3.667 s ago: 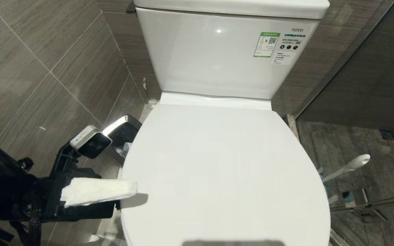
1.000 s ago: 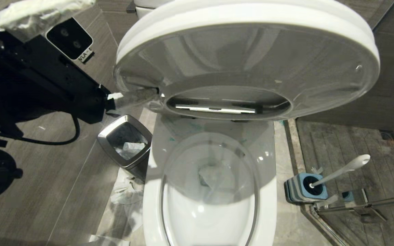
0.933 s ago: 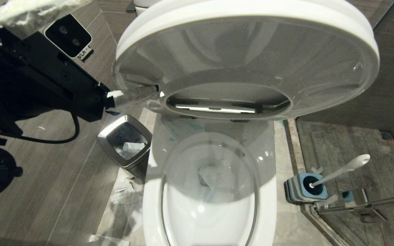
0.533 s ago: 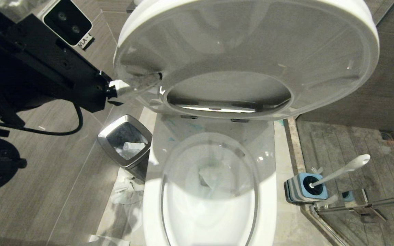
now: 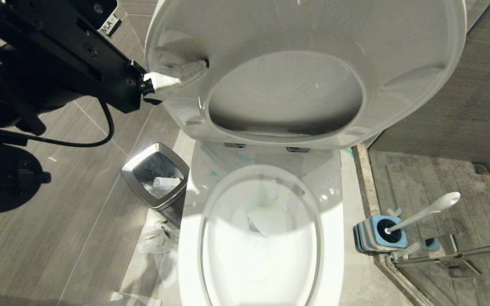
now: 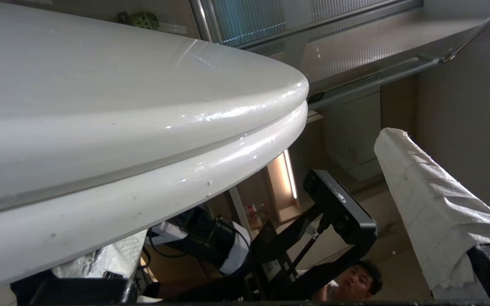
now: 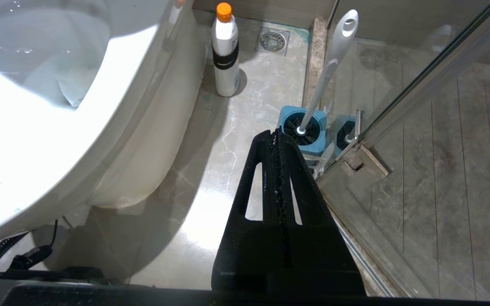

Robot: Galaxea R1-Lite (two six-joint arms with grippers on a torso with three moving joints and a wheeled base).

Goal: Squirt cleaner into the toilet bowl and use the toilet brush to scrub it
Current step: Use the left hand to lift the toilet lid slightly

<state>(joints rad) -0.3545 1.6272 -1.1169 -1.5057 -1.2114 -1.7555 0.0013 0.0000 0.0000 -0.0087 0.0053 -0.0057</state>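
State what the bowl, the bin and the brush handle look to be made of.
Bowl: glazed white ceramic by its look; glossy, with bright glare on the rim.
Bin: probably polished steel; its rim mirrors the surroundings, and a dark liner shows inside.
Brush handle: likely matte white-grey plastic; smooth moulded shape with a hanging hole.

Stacked white lid [image 6: 100, 85] and seat [image 6: 151, 182] edges close overhead; cloth-wrapped finger [image 6: 432, 204] apart alongside, jaws wide; a person [image 6: 357, 280] low behind.
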